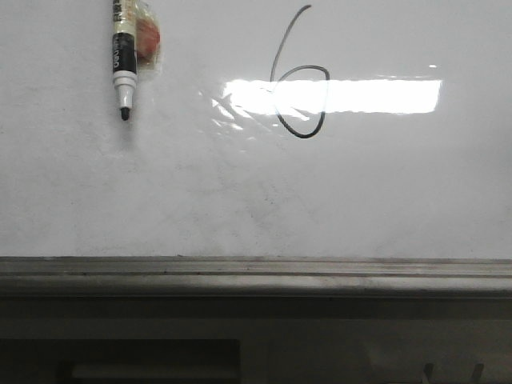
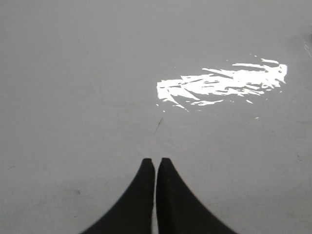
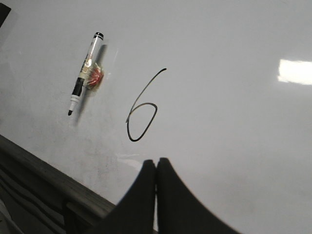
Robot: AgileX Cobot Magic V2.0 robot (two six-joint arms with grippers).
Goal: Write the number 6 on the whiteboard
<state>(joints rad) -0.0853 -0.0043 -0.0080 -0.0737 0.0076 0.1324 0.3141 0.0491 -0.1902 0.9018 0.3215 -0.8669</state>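
The left tool [image 2: 155, 163] has its fingers pressed together on nothing, over a bare patch of the whiteboard [image 1: 240, 200] beside a bright glare. The right tool [image 3: 156, 163] is likewise closed and empty, just near of the number 6 [image 1: 298, 76]. That number 6 sits right of centre toward the far side, a slanted stroke with a loop at its base, crossed by a light reflection. A marker [image 1: 122, 56] lies well to its left, uncapped tip pointing near, with a reddish lump [image 1: 148, 40] taped to its barrel. A grey ledge [image 1: 256, 272] runs along the board's near edge.
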